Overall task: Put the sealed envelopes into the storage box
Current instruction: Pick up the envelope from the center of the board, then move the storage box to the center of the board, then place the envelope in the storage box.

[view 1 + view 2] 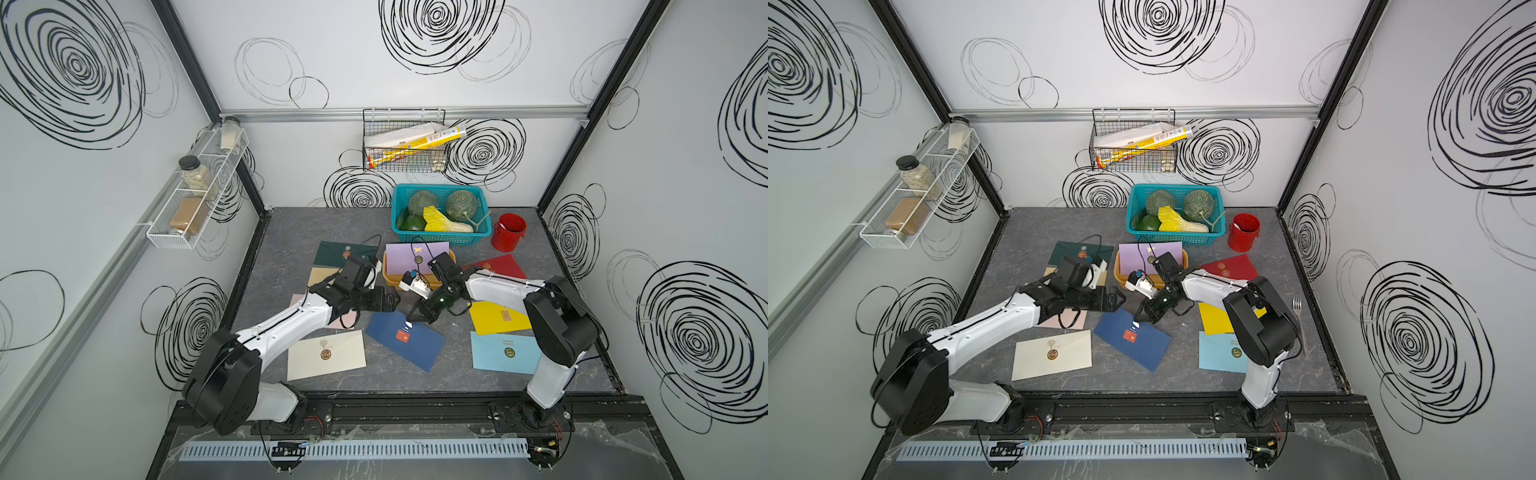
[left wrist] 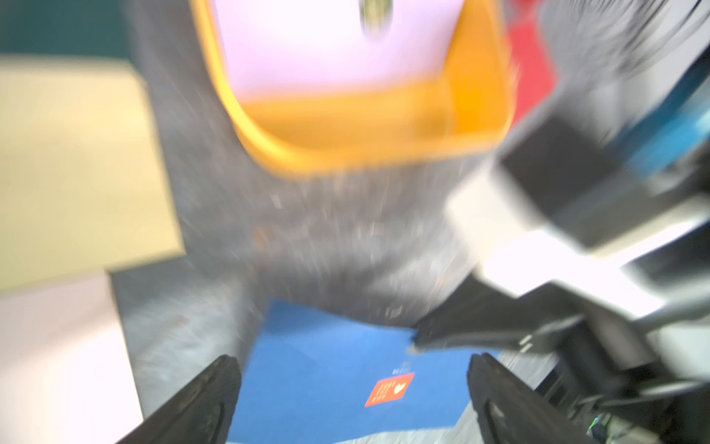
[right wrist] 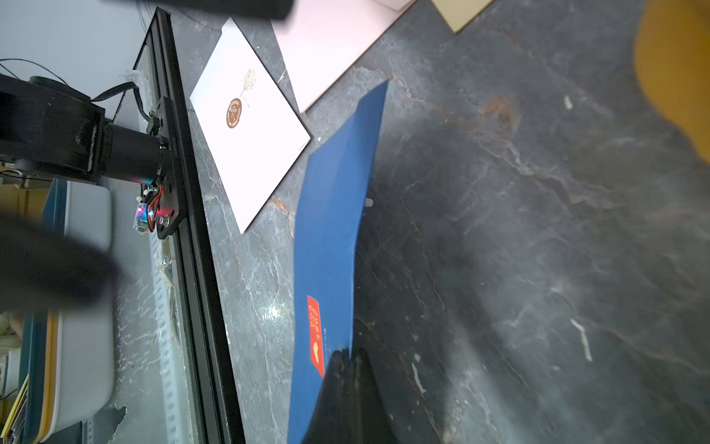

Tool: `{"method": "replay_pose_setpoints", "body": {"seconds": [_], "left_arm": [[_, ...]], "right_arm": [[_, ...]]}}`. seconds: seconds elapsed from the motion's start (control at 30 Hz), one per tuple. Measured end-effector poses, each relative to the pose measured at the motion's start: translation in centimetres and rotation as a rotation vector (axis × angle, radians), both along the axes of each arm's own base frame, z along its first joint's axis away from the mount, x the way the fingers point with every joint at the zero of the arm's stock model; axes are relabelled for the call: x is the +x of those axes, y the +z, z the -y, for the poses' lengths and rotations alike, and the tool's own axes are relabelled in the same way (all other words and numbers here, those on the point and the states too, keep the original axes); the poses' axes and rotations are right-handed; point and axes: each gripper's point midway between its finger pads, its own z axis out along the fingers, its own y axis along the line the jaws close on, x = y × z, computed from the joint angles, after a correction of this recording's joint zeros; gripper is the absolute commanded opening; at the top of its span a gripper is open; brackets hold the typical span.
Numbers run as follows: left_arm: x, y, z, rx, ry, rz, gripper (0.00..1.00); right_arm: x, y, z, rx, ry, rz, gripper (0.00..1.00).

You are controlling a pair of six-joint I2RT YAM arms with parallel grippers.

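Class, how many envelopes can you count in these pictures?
9: lilac in the storage box; dark green, tan, pink, cream on the left; navy centre; red, yellow, light blue on the right. Others may be hidden.

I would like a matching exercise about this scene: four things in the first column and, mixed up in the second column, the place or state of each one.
Column 1
1. lilac envelope
2. navy envelope
3. cream envelope
4. left gripper

Column 2
A. open, holding nothing
B. flat on the table, near its front edge
C. in the storage box
D. pinched at one edge by the right gripper

Pairs: 1-C, 2-D, 3-B, 4-A
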Motion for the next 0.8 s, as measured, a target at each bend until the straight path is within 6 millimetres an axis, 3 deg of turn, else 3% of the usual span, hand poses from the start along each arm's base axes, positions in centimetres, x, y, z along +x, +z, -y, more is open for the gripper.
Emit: {"method": "replay_pose_setpoints", "body": {"seconds": [0.07, 0.13, 0.2, 0.27, 0.4, 0.5, 0.6, 0.7, 0.8], "left_arm": [[2.5, 2.3, -1.7, -0.019, 0.093, 0.041, 0.91], [5.1, 3.0, -2.5, -0.005, 0.16, 0.042, 0.85], [7.3, 2.4, -2.0, 0.014, 0.185, 0.032, 0.78], [8.6, 0.2, -1.0, 0.049, 0.184, -0.01, 0.71], [9.1, -4.7, 0.3, 0.113, 0.154, -0.108, 0.67], [9.0, -7.1, 0.6, 0.155, 0.141, -0.155, 0.61], [9.4, -7.7, 0.7, 0.18, 0.135, -0.157, 0.52], [10.1, -7.6, 1.0, 0.187, 0.119, -0.144, 0.32], [10.6, -7.8, 1.4, 0.189, 0.101, -0.137, 0.2]], "right_arm": [[0.3, 1.4, 0.1, 0.002, -0.01, 0.032, 0.0], [0.5, 2.7, 0.2, 0.005, -0.018, 0.06, 0.0], [0.7, 3.9, 0.4, 0.0, -0.029, 0.083, 0.0], [0.9, 4.7, 0.8, -0.021, -0.048, 0.095, 0.0], [1.4, 5.8, 1.8, -0.086, -0.098, 0.119, 0.0], [1.9, 7.0, 2.6, -0.135, -0.134, 0.145, 0.0], [2.9, 9.1, 3.2, -0.168, -0.178, 0.195, 0.0], [4.7, 12.7, 3.7, -0.178, -0.237, 0.294, 0.0], [6.7, 16.8, 4.3, -0.168, -0.299, 0.396, 0.0]]}}
